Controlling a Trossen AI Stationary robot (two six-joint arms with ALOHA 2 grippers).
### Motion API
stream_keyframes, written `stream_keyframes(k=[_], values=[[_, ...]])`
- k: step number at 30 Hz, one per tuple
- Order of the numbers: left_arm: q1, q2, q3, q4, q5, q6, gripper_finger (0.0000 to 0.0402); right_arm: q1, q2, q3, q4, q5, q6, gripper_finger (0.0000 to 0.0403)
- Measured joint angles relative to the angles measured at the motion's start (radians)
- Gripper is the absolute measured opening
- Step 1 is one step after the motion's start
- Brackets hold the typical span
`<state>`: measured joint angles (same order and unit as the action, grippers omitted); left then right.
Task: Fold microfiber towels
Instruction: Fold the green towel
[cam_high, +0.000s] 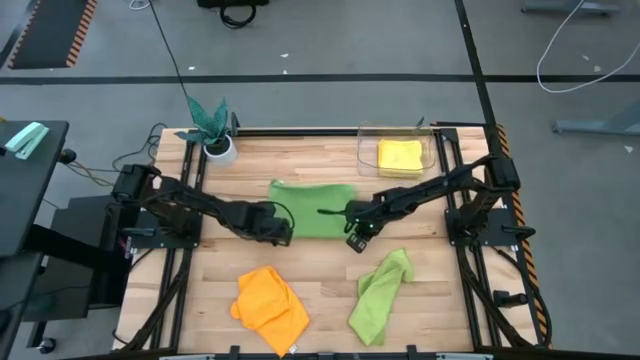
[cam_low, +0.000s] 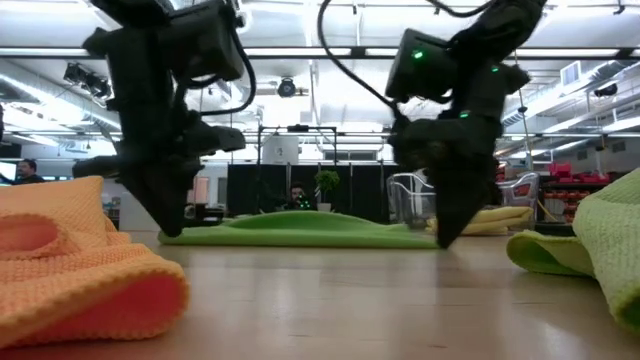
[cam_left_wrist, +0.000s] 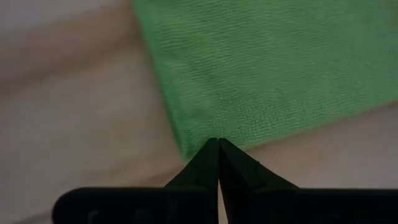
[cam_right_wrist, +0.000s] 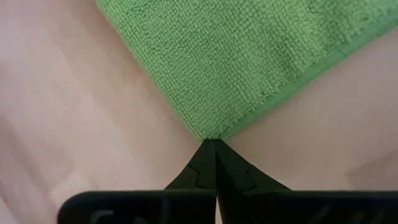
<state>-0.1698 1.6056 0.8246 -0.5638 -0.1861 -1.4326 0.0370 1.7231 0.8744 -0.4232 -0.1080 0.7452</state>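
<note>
A lime green towel (cam_high: 312, 207) is spread flat at the middle of the wooden table (cam_high: 320, 300), and both arms are lowered to its near edge. The left gripper (cam_high: 278, 232) is set at the towel's near left corner; in the left wrist view its two fingers are seen pressed together to a point right at the corner of the cloth (cam_left_wrist: 267, 68). The right gripper (cam_high: 356, 240) is placed at the near right corner, and the right wrist view shows its fingers likewise closed tight, their tip meeting the very corner of the green cloth (cam_right_wrist: 249, 62). Whether a pinch of fabric is caught between either pair of fingers cannot be told, since the tips hide the spot. In the low view both grippers are seen reaching down to the tabletop in front of the flat green towel (cam_low: 300, 230). A second lime green towel (cam_high: 380, 292) lies crumpled near the front right of the table, and an orange towel (cam_high: 270, 305) lies bunched at the front left. A yellow towel (cam_high: 400, 157) is seen folded inside a clear bin (cam_high: 366, 150) at the back right. A teal plant in a white pot (cam_high: 215, 135) stands at the back left corner.
</note>
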Motion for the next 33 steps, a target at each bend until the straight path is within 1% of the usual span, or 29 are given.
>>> stream_keyframes(k=[4, 7, 10, 13, 16, 18, 22, 24, 29, 33], values=[[-0.046, -0.002, 0.000, 0.009, -0.001, -0.038, 0.0006, 0.035, -0.057, -0.024, -0.063, -0.020, 0.036, 0.0001], [-0.074, -0.020, 0.000, 0.015, -0.005, -0.074, 0.0014, 0.055, -0.111, -0.022, -0.079, 0.005, 0.057, 0.0001], [-0.105, -0.041, 0.000, 0.021, -0.055, -0.111, 0.0021, 0.073, -0.159, -0.022, -0.102, 0.046, 0.069, 0.0001], [-0.122, -0.066, 0.017, 0.034, -0.120, -0.132, 0.0012, 0.075, -0.204, -0.022, -0.100, 0.064, 0.092, 0.0001], [-0.116, -0.091, 0.048, 0.023, -0.172, -0.116, 0.0006, 0.062, -0.229, -0.022, -0.128, 0.100, 0.099, 0.0003], [-0.098, -0.107, 0.065, -0.001, -0.206, -0.080, 0.0011, 0.040, -0.244, -0.021, -0.125, 0.114, 0.101, 0.0007], [-0.047, -0.118, 0.080, -0.019, -0.223, 0.006, 0.0033, -0.014, -0.264, -0.020, -0.109, 0.097, 0.098, 0.0022], [-0.021, -0.118, 0.080, -0.032, -0.224, 0.026, 0.0041, -0.037, -0.277, -0.020, -0.106, 0.082, 0.093, 0.0031], [0.013, -0.121, 0.077, -0.202, -0.224, -0.015, 0.0046, -0.088, -0.325, -0.052, -0.099, 0.056, 0.092, 0.0060], [0.016, -0.133, 0.076, -0.361, -0.224, -0.065, 0.0035, -0.110, -0.401, -0.151, -0.062, 0.013, 0.125, 0.0083]])
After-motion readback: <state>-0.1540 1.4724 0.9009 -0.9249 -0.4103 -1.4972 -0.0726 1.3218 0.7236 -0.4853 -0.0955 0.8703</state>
